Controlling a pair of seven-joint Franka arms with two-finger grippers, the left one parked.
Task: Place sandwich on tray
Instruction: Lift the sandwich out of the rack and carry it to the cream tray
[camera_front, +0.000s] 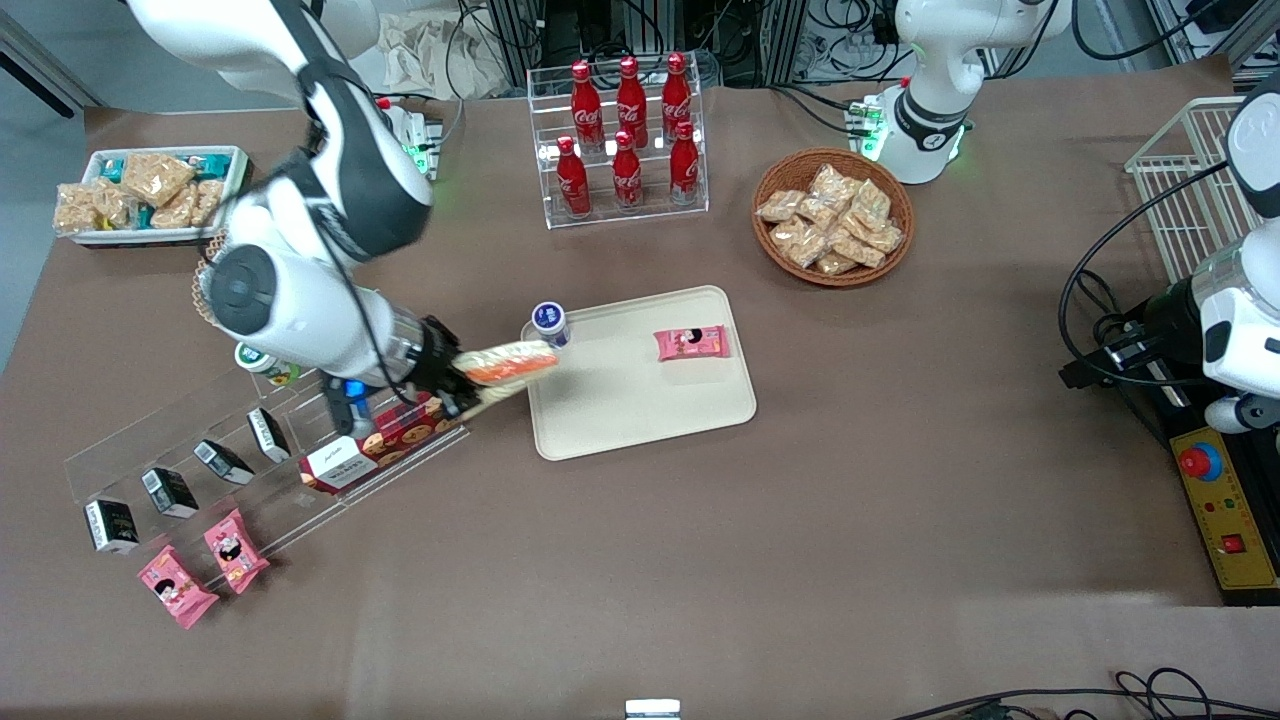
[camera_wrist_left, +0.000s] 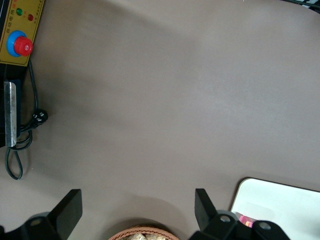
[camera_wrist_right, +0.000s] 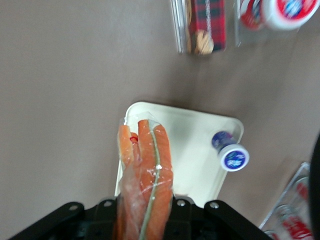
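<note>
My right gripper (camera_front: 462, 378) is shut on the sandwich (camera_front: 510, 363), a wrapped wedge of pale bread with orange and green filling. It hangs in the air, its tip reaching over the working-arm edge of the cream tray (camera_front: 640, 400). In the right wrist view the sandwich (camera_wrist_right: 146, 175) sticks out from between the fingers, with the tray (camera_wrist_right: 192, 150) lying below it. A pink snack packet (camera_front: 691, 343) lies on the tray, toward the parked arm's end. The tray's corner (camera_wrist_left: 280, 200) also shows in the left wrist view.
A small bottle with a blue cap (camera_front: 550, 322) stands at the tray's corner, close to the sandwich tip. A clear rack (camera_front: 260, 440) with small cartons and a plaid cookie box (camera_front: 375, 450) lies under my arm. Cola bottles (camera_front: 625, 130) and a basket of snacks (camera_front: 832, 215) stand farther back.
</note>
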